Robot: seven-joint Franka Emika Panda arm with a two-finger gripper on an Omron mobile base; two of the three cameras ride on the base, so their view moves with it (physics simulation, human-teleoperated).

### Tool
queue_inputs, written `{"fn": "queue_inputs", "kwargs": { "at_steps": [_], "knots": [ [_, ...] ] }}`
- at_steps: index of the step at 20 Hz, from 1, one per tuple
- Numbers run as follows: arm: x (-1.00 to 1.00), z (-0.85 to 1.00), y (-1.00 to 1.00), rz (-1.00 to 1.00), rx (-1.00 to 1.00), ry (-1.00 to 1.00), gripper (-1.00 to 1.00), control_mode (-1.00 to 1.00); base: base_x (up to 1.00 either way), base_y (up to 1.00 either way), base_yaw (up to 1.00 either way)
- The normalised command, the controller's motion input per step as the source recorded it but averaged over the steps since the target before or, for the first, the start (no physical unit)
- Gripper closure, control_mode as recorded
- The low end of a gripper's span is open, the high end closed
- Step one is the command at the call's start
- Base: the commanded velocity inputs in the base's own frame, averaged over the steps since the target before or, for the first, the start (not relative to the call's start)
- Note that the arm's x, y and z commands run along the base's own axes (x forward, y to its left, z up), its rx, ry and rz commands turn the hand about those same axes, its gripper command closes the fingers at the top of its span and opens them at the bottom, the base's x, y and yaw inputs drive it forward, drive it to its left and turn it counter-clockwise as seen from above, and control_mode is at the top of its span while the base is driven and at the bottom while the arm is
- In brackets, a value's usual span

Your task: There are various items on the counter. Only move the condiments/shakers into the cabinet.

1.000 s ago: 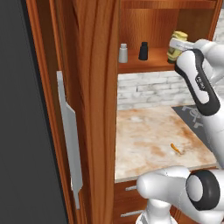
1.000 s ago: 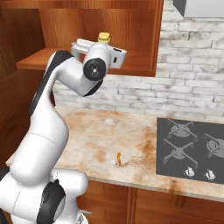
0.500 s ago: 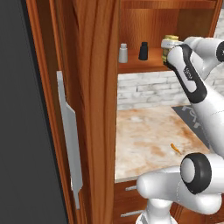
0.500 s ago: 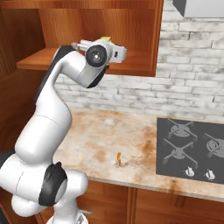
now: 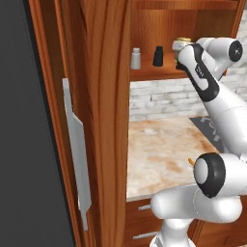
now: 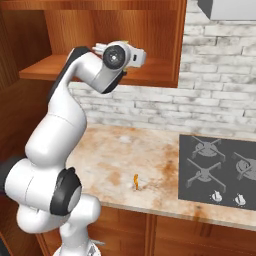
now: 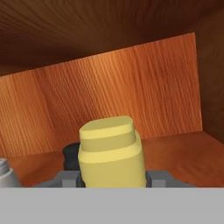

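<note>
**Inside the cabinet, bottle in my grip**

Up at the shelf level of the cabinet (image 5: 159, 29) my arm is stretched, with the elbow bent and the forearm rising steeply from the base. The wrist turns so that my hand reaches level into the open compartment. From the right base camera, my hand crosses in front of the shelf edge and points toward the back wall.

My gripper (image 7: 113, 178) is closed on the yellow-brown squeeze bottle (image 7: 111, 153). In the hand view the bottle stands upright between my two fingers (image 7: 65, 178), one on each side of its body, and its stepped cap points straight up. In the left base view only the pale top of the bottle shows, just beside my hand, above the shelf. I cannot tell if its bottom already touches the shelf.

The black tapered shaker (image 5: 157, 56) stands on the shelf, near the bottle, and partly behind it in the hand view. The grey cylindrical shaker (image 5: 136, 58) stands on the same shelf, just beside the black one and on the far side from my hand.

Below, on the counter (image 6: 115, 150), the small orange stick (image 6: 135, 180) lies alone near the front edge, well apart from the stove (image 6: 220, 167).
</note>
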Motion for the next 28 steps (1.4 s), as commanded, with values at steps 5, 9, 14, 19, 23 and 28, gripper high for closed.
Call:
{"fn": "queue_inputs", "kwargs": {
  "at_steps": [5, 9, 14, 19, 23, 28],
  "knots": [
    [0.50, -0.28, 0.00, 0.00, -0.02, 0.00, 1.00, -1.00, 0.00, 0.00, 0.00],
    [0.52, -0.16, 0.00, 0.00, 0.00, 0.00, 1.00, -1.00, 0.00, 0.00, 0.00],
    [0.43, -0.26, 0.00, 0.00, -0.04, 0.00, 1.00, -1.00, 0.00, 0.00, 0.00],
    [0.13, -0.48, 0.00, 0.00, -0.07, -0.01, -1.00, -1.00, 0.00, 0.00, 0.00],
    [0.01, -0.18, 0.00, 0.00, -0.02, -0.02, -1.00, -1.00, 0.00, 0.00, 0.00],
    [-0.01, 0.00, 0.00, 0.00, 0.00, 0.00, -1.00, -1.00, 0.00, 0.00, 0.00]
  ]
}}
